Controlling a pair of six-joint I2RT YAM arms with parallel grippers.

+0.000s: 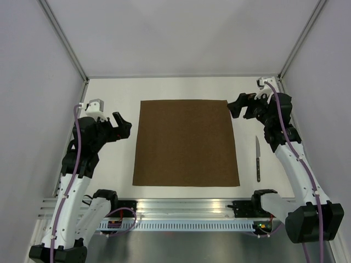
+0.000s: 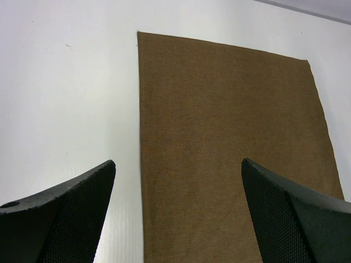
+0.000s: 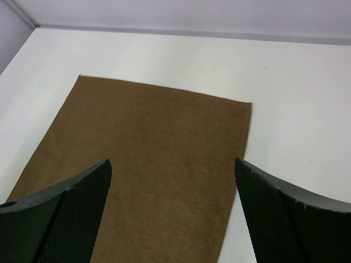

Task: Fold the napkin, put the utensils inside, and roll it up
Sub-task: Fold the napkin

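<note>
In the middle of the white table (image 1: 109, 93) the napkin (image 1: 186, 143) lies flat and fully unfolded, a dark brown square with its edges about parallel to the table edges. The knife (image 1: 258, 159) lies on the bare table just beside the napkin's right edge, apart from it. It runs along this edge, with the silver blade toward the far edge of the table and the dark handle toward the near edge.

The left gripper (image 1: 125, 125) is near the napkin's left edge, toward its far left corner, over bare table. Its jaws are spread wide and hold nothing. In the left wrist view this edge runs between the two black fingers (image 2: 71, 219).

The right gripper (image 1: 232, 107) is at the napkin's far right corner, also spread wide and with nothing in it. In the right wrist view the cloth passes between its fingers (image 3: 285, 213), and they do not touch it.

The knife is beyond the right gripper toward the near edge, well apart from it.

Each wrist view shows only the fingertips, and these together with the lower border cut off the closest part of the napkin. The knife shows only in the top view, too small to make out the blade edge. The height of each gripper above the table I cannot tell.
</note>
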